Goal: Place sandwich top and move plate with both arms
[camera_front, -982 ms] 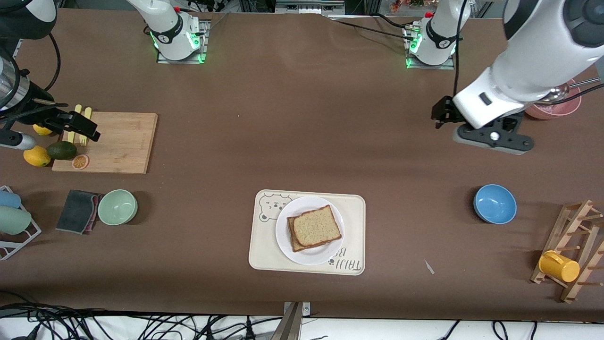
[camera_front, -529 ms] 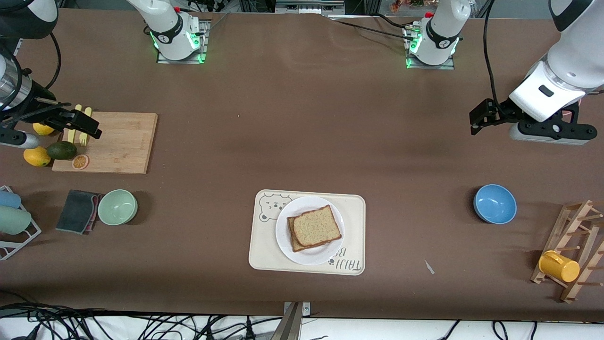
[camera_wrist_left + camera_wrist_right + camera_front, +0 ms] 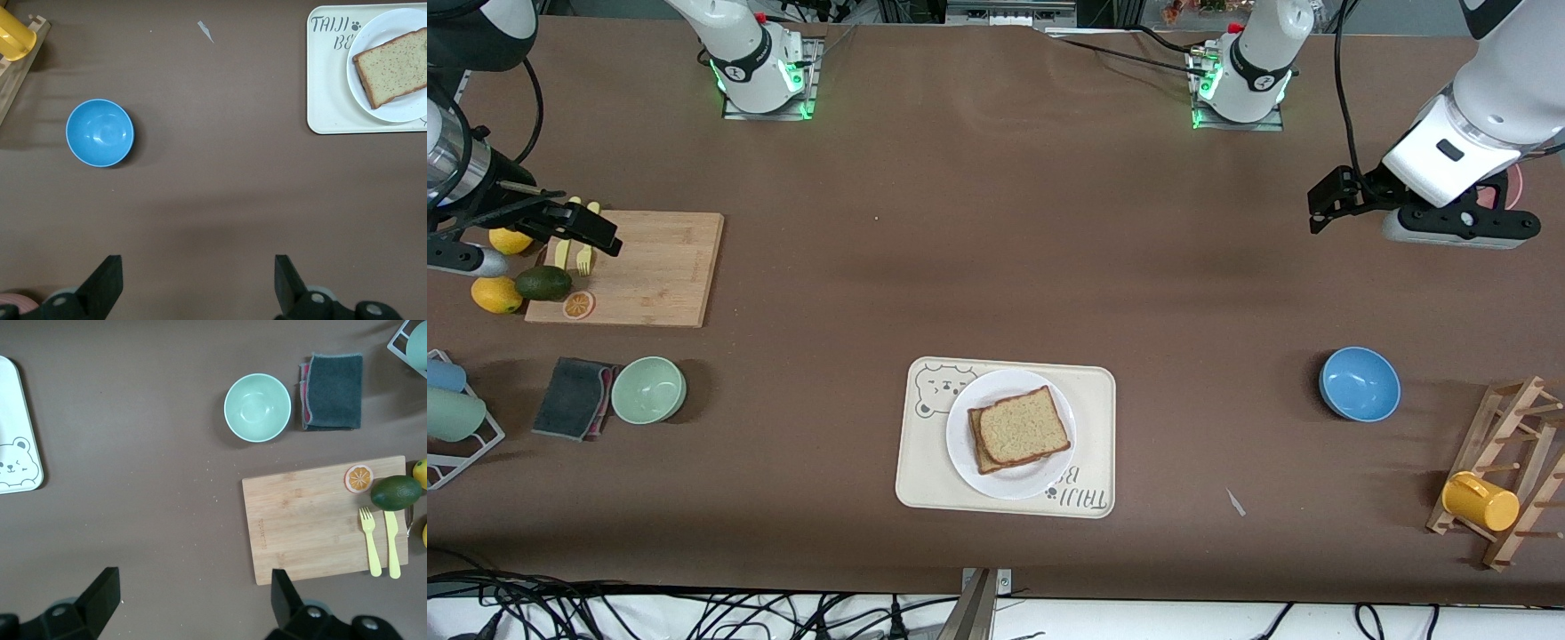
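The sandwich top (image 3: 1024, 425), a roughly square slice of speckled tan wholegrain bread with a darker brown crust, lies flat on a second slice whose edge shows beneath it toward the right arm's end of the tabletop. It sits turned a little askew to the slice below. Both rest on the plate (image 3: 966, 444), a small round glossy white plate only slightly wider than the bread. The plate stands on a cream rectangular tray (image 3: 1094, 400) with a bear print, in the middle of the tabletop's length and near the front camera's edge. In the left wrist view the sandwich top (image 3: 393, 67) and the plate (image 3: 387, 110) show partly cut off.
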Tool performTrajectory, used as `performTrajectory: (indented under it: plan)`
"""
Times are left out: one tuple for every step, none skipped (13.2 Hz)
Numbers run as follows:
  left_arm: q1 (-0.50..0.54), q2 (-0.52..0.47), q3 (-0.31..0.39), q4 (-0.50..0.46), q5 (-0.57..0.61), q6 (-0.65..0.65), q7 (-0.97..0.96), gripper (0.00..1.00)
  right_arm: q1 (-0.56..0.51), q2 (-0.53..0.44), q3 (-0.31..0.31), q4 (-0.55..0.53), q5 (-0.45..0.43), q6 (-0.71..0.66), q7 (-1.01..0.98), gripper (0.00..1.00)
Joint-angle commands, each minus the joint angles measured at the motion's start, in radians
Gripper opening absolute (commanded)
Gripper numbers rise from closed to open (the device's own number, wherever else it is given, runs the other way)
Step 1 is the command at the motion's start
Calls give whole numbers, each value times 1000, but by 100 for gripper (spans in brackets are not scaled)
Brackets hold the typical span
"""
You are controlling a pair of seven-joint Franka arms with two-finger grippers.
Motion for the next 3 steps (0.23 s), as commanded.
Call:
performTrajectory:
  plan:
    - [7, -25, -6, -27, -15, 8, 0, 100, 0, 0, 2, 19, -9, -23, -13, 100]
    - [7, -25, -8, -27, -15, 8, 0, 100, 2, 0, 3, 19, -9, -23, -11, 100]
    - [7, -23, -8, -27, -13, 8, 0, 100, 2, 0, 3, 19, -10, -23, -10, 100]
